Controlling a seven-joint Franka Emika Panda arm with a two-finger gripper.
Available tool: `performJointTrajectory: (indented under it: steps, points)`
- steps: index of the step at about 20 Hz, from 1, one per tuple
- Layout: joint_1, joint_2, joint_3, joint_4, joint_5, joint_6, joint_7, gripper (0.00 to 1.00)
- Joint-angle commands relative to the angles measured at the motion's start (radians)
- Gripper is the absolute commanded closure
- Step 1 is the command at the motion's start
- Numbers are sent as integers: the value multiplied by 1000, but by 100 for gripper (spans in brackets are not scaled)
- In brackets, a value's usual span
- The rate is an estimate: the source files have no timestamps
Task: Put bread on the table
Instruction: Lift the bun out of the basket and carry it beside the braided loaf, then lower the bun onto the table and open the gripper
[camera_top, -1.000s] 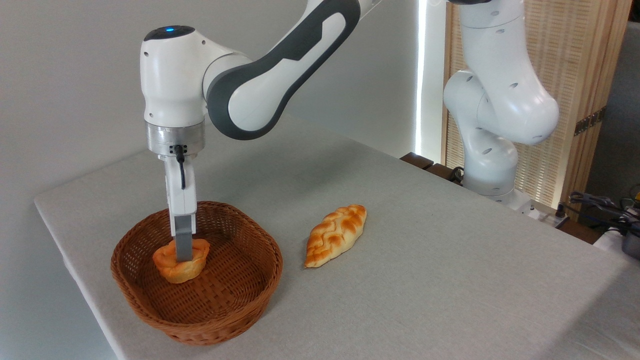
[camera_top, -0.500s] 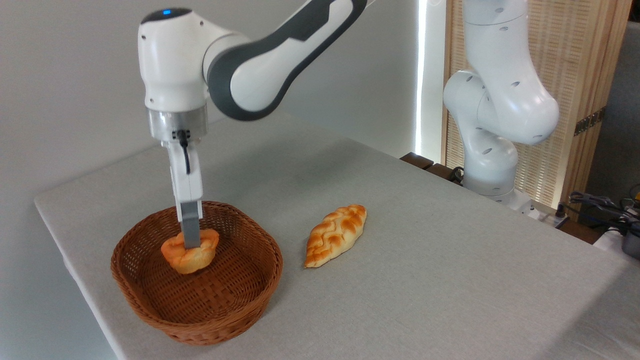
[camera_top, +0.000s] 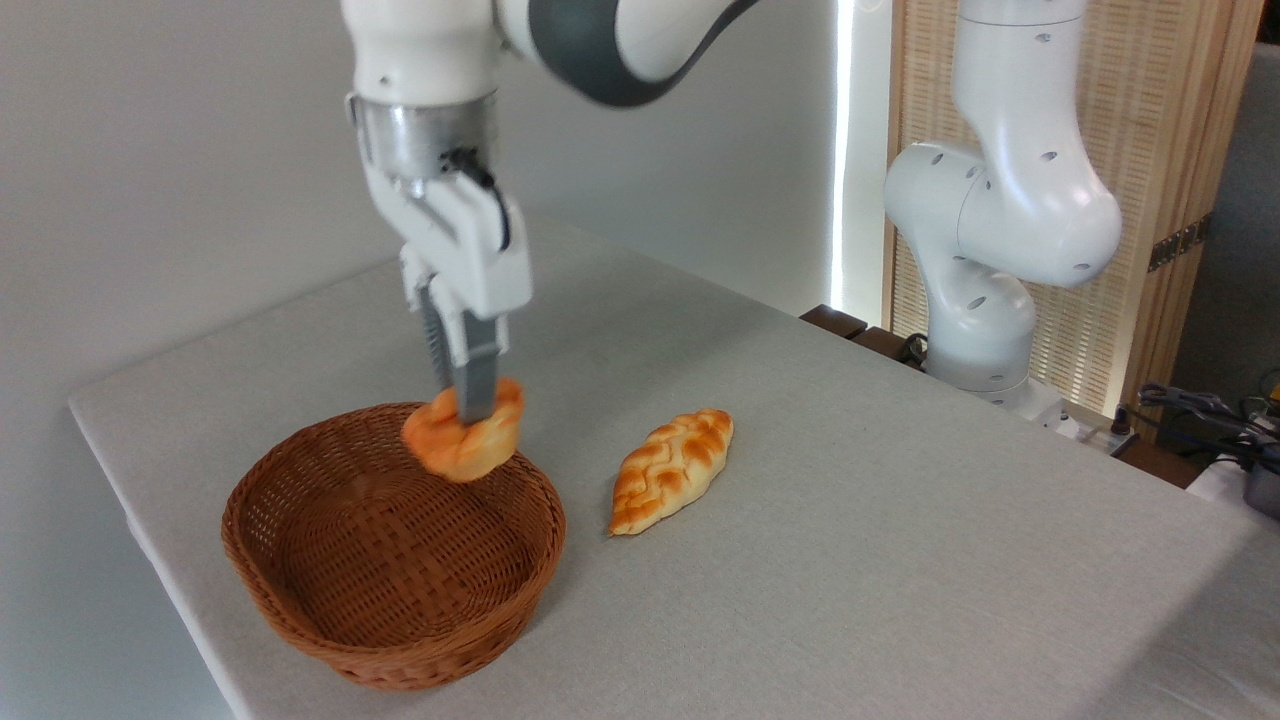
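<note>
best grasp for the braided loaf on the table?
Pinch the braided loaf across its narrow middle, coming straight down from above. It lies flat on the table, long and slanted, ends tapering, with clear cloth on both long sides for the fingers.

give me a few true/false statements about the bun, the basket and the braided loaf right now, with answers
1. The end effector is shut on the bread. True.
2. The bread rests on the basket floor. False: it hangs in the air above the far rim of the basket.
3. The braided loaf lies on the table, right of the basket. True.
4. The basket holds another bun. False: nothing shows inside it.
5. The braided loaf touches the basket. False: bare table shows between them.
</note>
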Motion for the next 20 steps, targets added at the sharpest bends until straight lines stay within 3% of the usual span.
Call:
performJointTrajectory:
  steps: [1,2,4,7,8,12,20]
  points:
    - [-52,-147,9,-129,-20,-61,25,74]
    - [-81,-170,9,-163,-20,-71,25,73]
    - [-140,-196,9,-250,-11,-69,25,55]
    - [-232,-216,10,-341,-7,-65,25,50]
    - [-248,-215,10,-362,-7,-57,25,44]
    - [-270,-201,9,-410,-5,12,21,0]
    - [-271,-158,9,-410,-23,72,6,0]
